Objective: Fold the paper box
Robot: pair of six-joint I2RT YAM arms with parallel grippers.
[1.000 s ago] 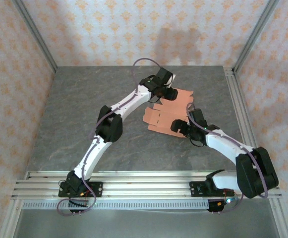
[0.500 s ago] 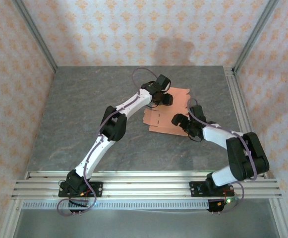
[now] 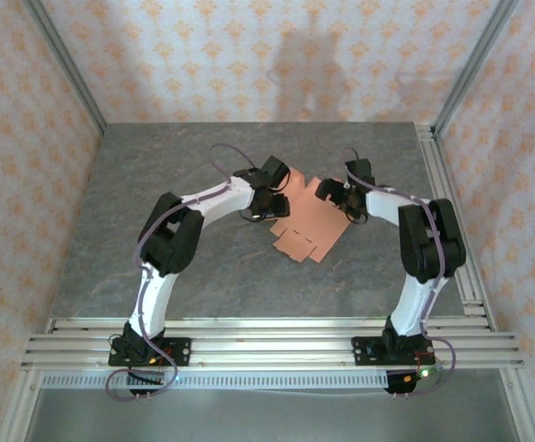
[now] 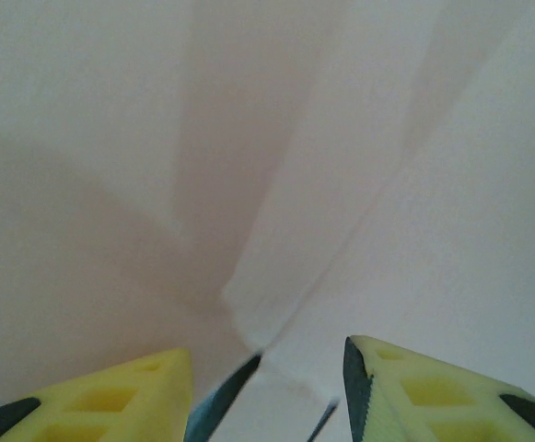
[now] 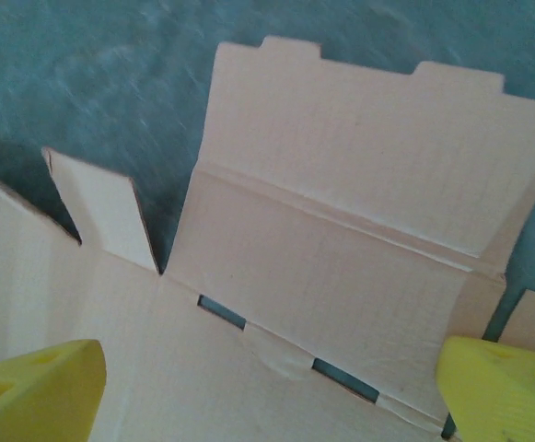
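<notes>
We had swung both arms to flank the paper box [image 3: 311, 226], now turned and still unfolded; our left gripper [image 3: 272, 200] stood half-spread, right gripper [image 5: 272, 378] wide, pinching nothing.

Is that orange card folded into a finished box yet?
No, the paper box lies as an open cutout, flaps spread out on the table.

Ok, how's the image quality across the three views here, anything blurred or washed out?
Left wrist: washed out and out of focus, the box too close to the lens, pale rather than orange. Right wrist: box sharp, creases and slots readable; table slightly smeared. Top: even light, soft shadows on the back wall.
</notes>
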